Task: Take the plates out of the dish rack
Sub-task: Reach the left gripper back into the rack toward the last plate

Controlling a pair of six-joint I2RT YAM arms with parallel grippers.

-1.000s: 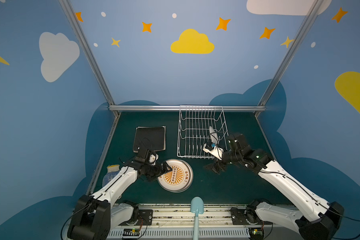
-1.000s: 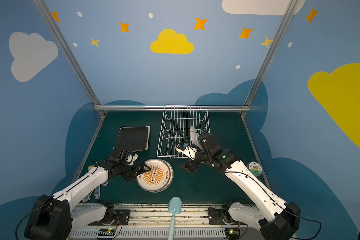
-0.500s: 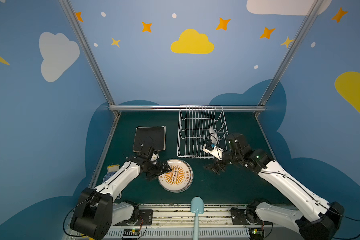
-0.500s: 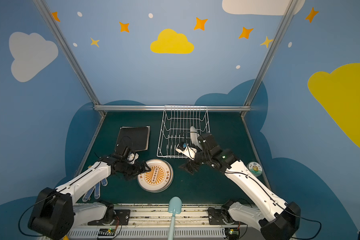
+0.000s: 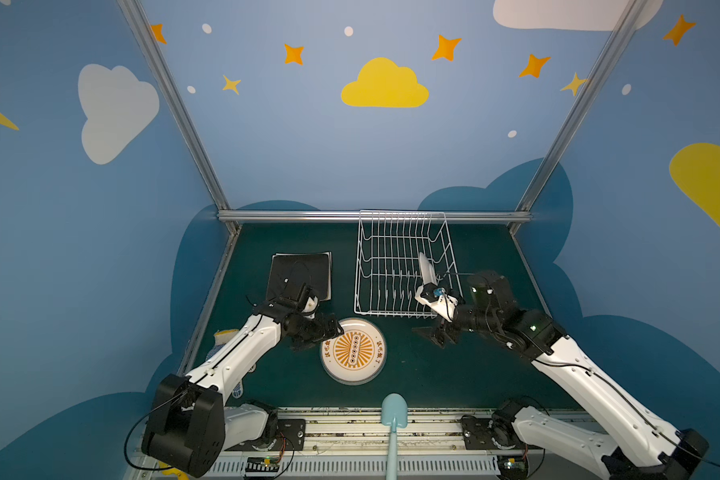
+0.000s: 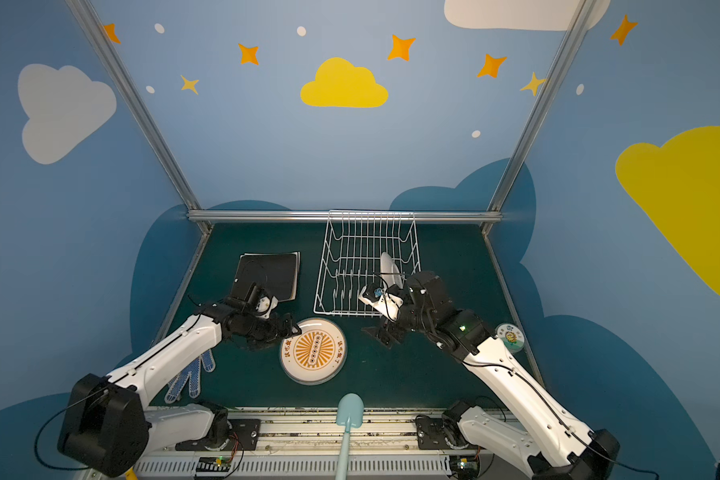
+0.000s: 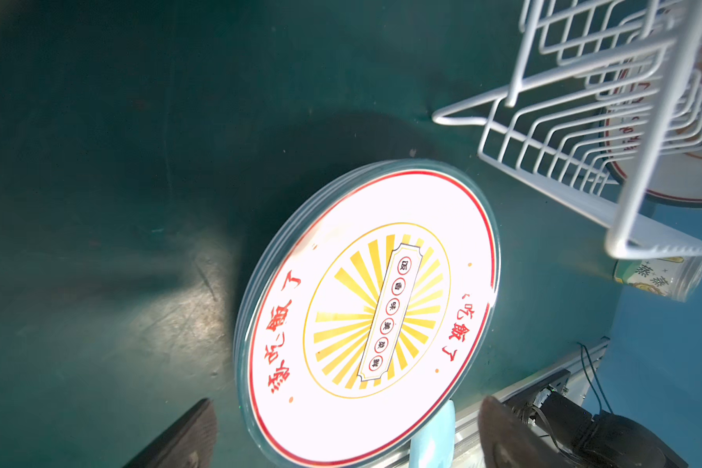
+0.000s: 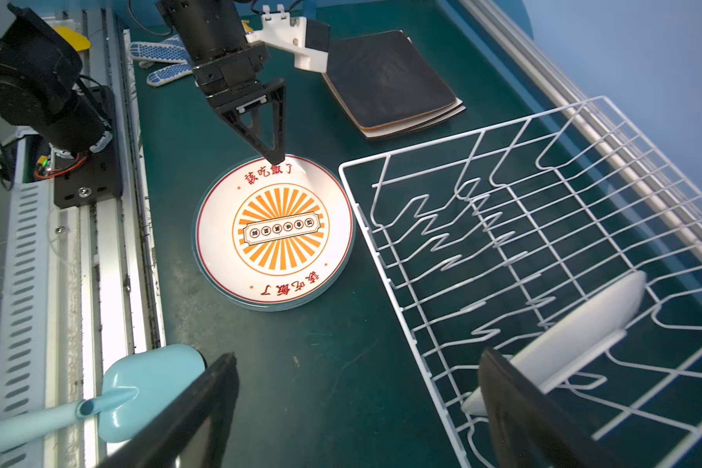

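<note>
Robot test booth, cloud-painted walls (image 5: pixel 350 145)

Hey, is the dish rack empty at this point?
No, one white plate stands on edge inside the rack.
</note>
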